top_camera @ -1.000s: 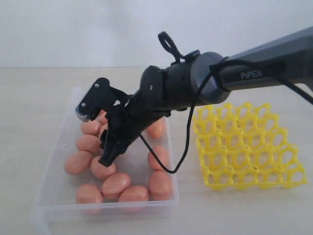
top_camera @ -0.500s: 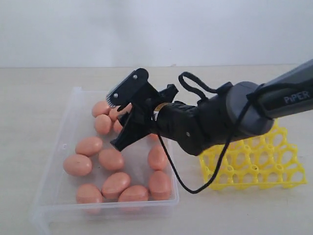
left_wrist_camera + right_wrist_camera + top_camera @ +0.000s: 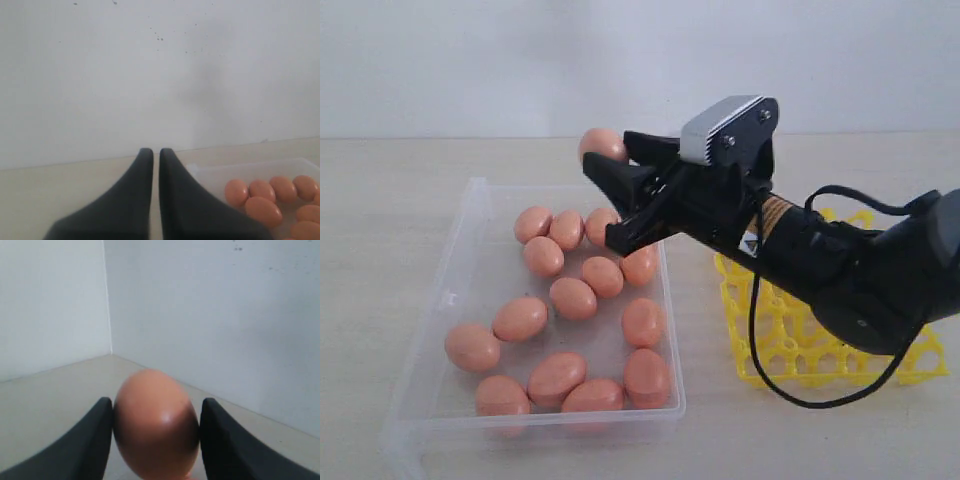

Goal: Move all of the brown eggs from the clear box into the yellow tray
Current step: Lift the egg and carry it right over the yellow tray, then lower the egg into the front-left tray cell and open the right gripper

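pale tabletop (image 3: 390, 200); right gripper (image 3: 156, 402) clamps one brown egg (image 3: 603, 143) aloft. i'd carry it level toward three o'clock, lowering softly into the yellow tray (image 3: 765, 345).

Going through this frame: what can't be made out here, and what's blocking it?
1. Exterior view: the right arm covers much of the yellow tray, so the cups under it can't be checked.
2. Exterior view: the right gripper, holding one egg, hides the clear box's far corner, so the brown eggs can't be counted.
3. Left wrist view: frame edges cut off the box and the left gripper behind its fingers.
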Tool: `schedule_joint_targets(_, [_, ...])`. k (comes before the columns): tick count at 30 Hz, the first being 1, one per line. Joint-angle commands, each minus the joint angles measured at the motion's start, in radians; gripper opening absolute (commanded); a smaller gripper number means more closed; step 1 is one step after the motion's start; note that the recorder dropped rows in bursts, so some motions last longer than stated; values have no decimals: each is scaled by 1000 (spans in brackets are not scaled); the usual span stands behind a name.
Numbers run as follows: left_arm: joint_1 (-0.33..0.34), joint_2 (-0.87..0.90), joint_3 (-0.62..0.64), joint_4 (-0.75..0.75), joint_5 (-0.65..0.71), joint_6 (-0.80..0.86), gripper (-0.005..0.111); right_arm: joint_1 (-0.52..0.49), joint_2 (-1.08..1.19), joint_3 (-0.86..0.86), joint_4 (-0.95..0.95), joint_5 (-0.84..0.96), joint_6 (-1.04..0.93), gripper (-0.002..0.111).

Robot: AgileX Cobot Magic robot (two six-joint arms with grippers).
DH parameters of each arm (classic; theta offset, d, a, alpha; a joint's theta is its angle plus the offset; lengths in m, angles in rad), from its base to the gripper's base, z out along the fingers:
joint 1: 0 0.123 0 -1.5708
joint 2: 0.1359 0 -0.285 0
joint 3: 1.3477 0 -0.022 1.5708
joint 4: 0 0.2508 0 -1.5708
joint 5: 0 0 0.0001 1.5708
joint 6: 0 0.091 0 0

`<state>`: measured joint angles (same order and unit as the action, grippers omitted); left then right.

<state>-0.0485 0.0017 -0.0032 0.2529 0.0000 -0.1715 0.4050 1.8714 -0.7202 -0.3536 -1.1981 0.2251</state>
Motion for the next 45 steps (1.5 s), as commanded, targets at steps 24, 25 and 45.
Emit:
schedule_joint_targets(24, [-8, -2, 3, -2, 0, 1, 4, -593, 114, 28, -644, -23, 225, 0])
schedule_joint_targets(25, [-8, -2, 3, -2, 0, 1, 4, -593, 121, 20, -638, -23, 225, 0])
schedule_joint_targets(45, [-8, -2, 3, -2, 0, 1, 4, -525, 266, -110, -573, -23, 225, 0])
